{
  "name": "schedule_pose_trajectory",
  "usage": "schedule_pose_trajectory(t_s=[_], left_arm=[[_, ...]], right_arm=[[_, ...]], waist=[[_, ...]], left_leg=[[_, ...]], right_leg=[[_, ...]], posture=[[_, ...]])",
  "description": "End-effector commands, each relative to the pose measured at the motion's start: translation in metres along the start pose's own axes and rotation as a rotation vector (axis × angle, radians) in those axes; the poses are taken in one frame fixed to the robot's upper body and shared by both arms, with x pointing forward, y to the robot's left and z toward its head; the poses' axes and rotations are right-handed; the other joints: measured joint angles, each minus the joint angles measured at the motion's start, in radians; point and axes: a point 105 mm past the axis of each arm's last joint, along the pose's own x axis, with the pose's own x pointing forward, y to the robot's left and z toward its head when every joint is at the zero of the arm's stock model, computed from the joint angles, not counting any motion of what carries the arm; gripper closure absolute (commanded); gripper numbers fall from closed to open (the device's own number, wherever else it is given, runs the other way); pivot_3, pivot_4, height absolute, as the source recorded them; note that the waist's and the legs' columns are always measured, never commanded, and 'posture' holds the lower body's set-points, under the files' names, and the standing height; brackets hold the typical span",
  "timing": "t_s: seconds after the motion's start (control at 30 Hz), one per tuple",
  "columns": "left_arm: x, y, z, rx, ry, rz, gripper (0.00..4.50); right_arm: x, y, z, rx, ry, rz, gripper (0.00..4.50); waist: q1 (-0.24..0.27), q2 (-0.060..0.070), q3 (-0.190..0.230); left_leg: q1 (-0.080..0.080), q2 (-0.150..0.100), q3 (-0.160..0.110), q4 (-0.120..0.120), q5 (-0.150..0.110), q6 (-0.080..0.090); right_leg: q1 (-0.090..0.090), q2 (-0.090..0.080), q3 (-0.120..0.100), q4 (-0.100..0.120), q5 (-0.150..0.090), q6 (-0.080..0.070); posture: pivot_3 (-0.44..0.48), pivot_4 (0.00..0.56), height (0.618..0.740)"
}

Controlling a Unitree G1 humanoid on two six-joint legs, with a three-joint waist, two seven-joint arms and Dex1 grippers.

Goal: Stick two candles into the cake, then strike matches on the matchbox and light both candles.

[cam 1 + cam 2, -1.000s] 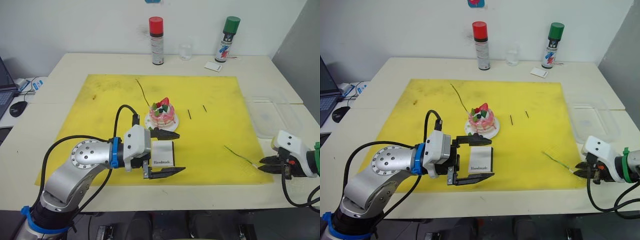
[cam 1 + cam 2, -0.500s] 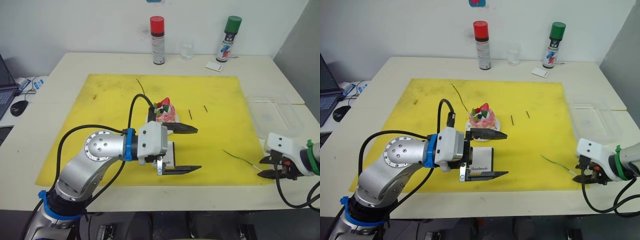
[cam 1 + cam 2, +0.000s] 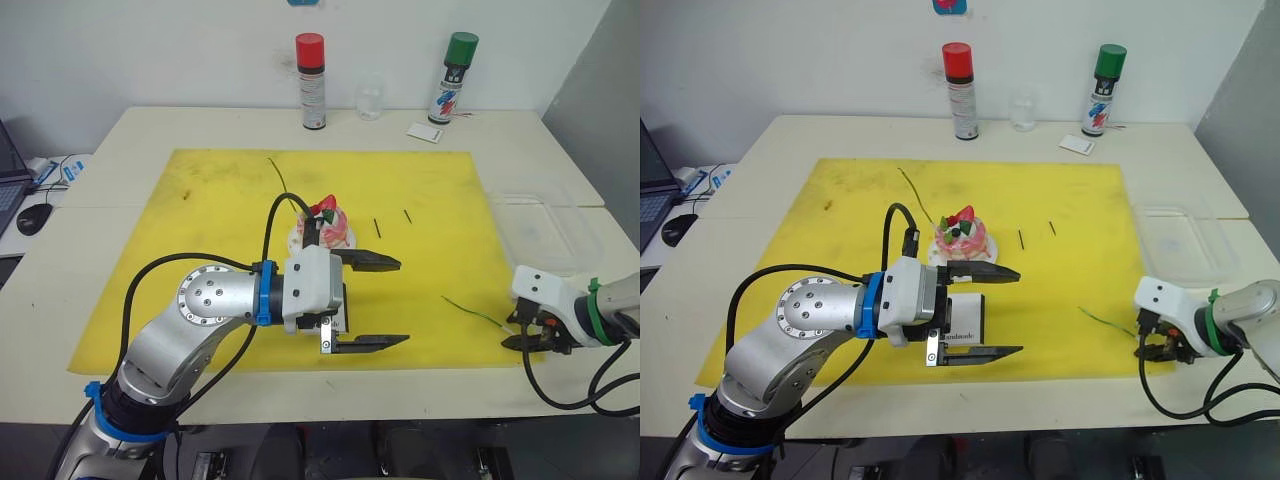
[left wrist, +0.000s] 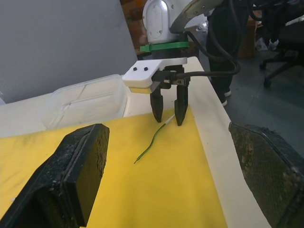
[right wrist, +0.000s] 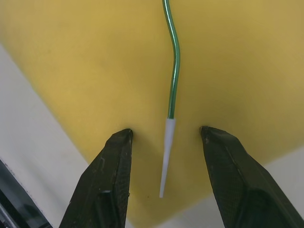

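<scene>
1. Here the right end effector (image 5: 164,142) is open, fingertips straddling a green candle's (image 5: 174,71) pale tip at the yellow mat's (image 3: 430,270) edge; closing off-centre could flick the candle off the desk (image 3: 150,130).
2. The open left end effector (image 3: 385,303) hangs beside the cake (image 3: 330,228) over the matchbox (image 3: 965,320); drifting could knock either.

Green candle (image 5: 175,71) flat between pincer (image 5: 166,142) fingers

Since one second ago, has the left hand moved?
Yes. The left hand went right, still over the matchbox, toward the candle.
</scene>
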Motion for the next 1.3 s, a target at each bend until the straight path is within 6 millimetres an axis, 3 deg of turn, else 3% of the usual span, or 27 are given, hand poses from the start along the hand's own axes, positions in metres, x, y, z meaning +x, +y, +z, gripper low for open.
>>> schedule_pose_trajectory(t_s=[0.03,0.23,0.43,0.53,0.6,0.73,0.87,0.97,1.1,1.2,1.3], left_arm=[[-0.001,-0.003,0.01,0.043,-0.019,-0.004,0.0],[-0.001,-0.002,0.009,0.046,-0.016,-0.004,0.0],[-0.003,-0.002,0.007,0.038,-0.01,0.0,0.0],[-0.009,-0.003,0.002,0.016,0.011,0.021,0.0],[-0.014,-0.003,0.0,-0.015,0.019,0.05,0.0],[-0.029,0.003,-0.011,-0.114,0.041,0.188,0.0],[-0.044,0.012,-0.019,-0.194,0.04,0.39,0.0],[-0.051,0.018,-0.021,-0.244,0.008,0.565,0.0],[-0.063,0.025,-0.027,-0.281,-0.023,0.832,0.0],[-0.063,0.019,-0.031,-0.302,-0.013,0.873,0.0],[-0.064,0.025,-0.031,-0.302,-0.017,0.904,0.0]], right_arm=[[-0.004,0.001,0.01,-0.011,-0.021,-0.007,2.54],[-0.007,0.008,0.015,0.032,-0.025,0.026,4.46],[-0.015,0.008,0.023,0.076,-0.038,0.042,4.46],[-0.023,0.012,0.048,0.112,-0.134,0.109,4.46],[-0.026,0.014,0.074,0.115,-0.241,0.159,4.46],[-0.037,0.008,0.159,0.141,-0.656,0.216,4.46],[-0.043,-0.013,0.22,0.143,-1.041,-0.009,4.46],[-0.044,-0.009,0.251,0.113,-1.276,-0.064,4.46],[-0.036,0.002,0.266,0.099,-1.471,-0.096,4.46],[-0.022,0.008,0.267,0.123,-1.508,-0.081,4.46],[0.0,0.01,0.262,0.185,-1.501,-0.065,4.46]], waist=[[-0.001,0.0,0.0],[0.001,0.0,0.0],[0.002,0.0,0.0],[-0.006,0.0,0.0],[-0.013,0.0,0.0],[-0.029,-0.001,0.0],[-0.018,-0.001,0.0],[-0.005,-0.001,0.0],[-0.002,-0.001,0.0],[-0.002,-0.001,0.0],[-0.002,-0.001,0.0]], left_leg=[[0.0,0.0,0.0,0.0,0.0,0.0],[0.0,0.0,0.0,0.0,0.0,0.0],[0.0,0.0,0.0,0.0,0.0,0.0],[0.0,0.0,0.0,0.0,0.0,0.0],[0.0,0.0,0.0,0.0,0.0,0.0],[0.001,0.001,-0.001,0.0,0.0,0.0],[-0.001,0.001,-0.004,-0.001,0.0,0.001],[-0.003,0.0,-0.003,-0.001,0.0,0.0],[-0.004,-0.001,-0.003,-0.001,0.0,0.0],[-0.002,0.0,-0.003,-0.003,0.0,0.0],[-0.001,0.0,-0.003,-0.002,0.0,0.0]], right_leg=[[0.0,0.0,0.0,0.0,0.0,0.0],[0.0,0.0,0.0,0.0,0.0,0.0],[0.0,0.0,0.0,0.0,0.0,0.0],[0.0,0.0,0.0,0.0,0.0,0.0],[0.0,0.0,0.0,0.0,0.0,0.0],[0.0,0.002,0.0,0.0,0.001,-0.002],[-0.001,0.002,-0.002,0.001,0.002,-0.002],[-0.002,0.0,-0.002,0.0,0.003,-0.004],[-0.002,-0.002,-0.003,0.0,0.004,-0.005],[-0.002,-0.001,-0.003,0.001,0.004,-0.005],[-0.001,-0.001,-0.003,0.002,0.005,-0.007]], posture=[[0.0,0.15,0.74],[0.0,0.15,0.74],[0.0,0.15,0.74],[0.0,0.15,0.74],[0.0,0.15,0.74],[0.0,0.15,0.74],[0.0,0.15,0.74],[0.0,0.15,0.74],[0.0,0.15,0.74],[0.0,0.15,0.74],[0.0,0.15,0.74]])
